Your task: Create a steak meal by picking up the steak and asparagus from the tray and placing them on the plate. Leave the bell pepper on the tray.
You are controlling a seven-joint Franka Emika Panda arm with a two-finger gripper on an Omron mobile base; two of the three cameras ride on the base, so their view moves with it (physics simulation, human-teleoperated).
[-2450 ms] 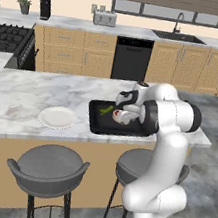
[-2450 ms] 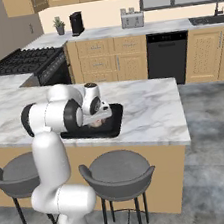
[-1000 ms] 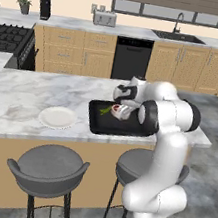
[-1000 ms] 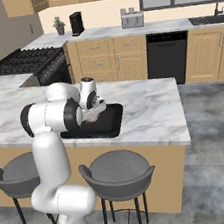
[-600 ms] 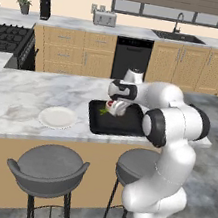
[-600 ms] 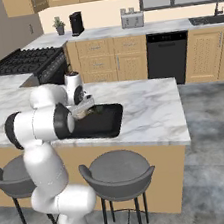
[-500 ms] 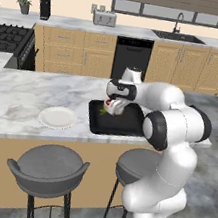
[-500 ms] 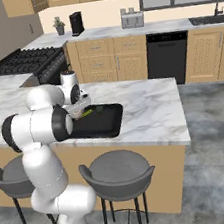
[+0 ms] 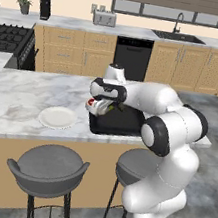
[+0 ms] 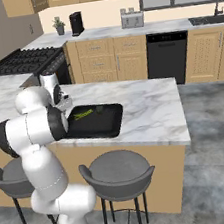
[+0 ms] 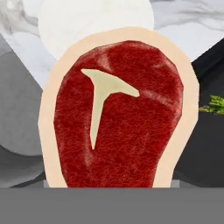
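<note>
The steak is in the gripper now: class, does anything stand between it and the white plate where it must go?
Nothing visible does. The steak, held in the gripper at the left edge of the tray, has only bare marble counter between it and the plate.

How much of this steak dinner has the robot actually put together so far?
Nothing is plated yet: the round white plate lies bare on the marble counter. In hand: the end effector carries the flat red steak with its pale fat rim at the left edge of the black rectangular tray, lifted clear. Left: setting it on the plate, then fetching the thin bright green asparagus stalk. The small dark green bell pepper stays.
</note>
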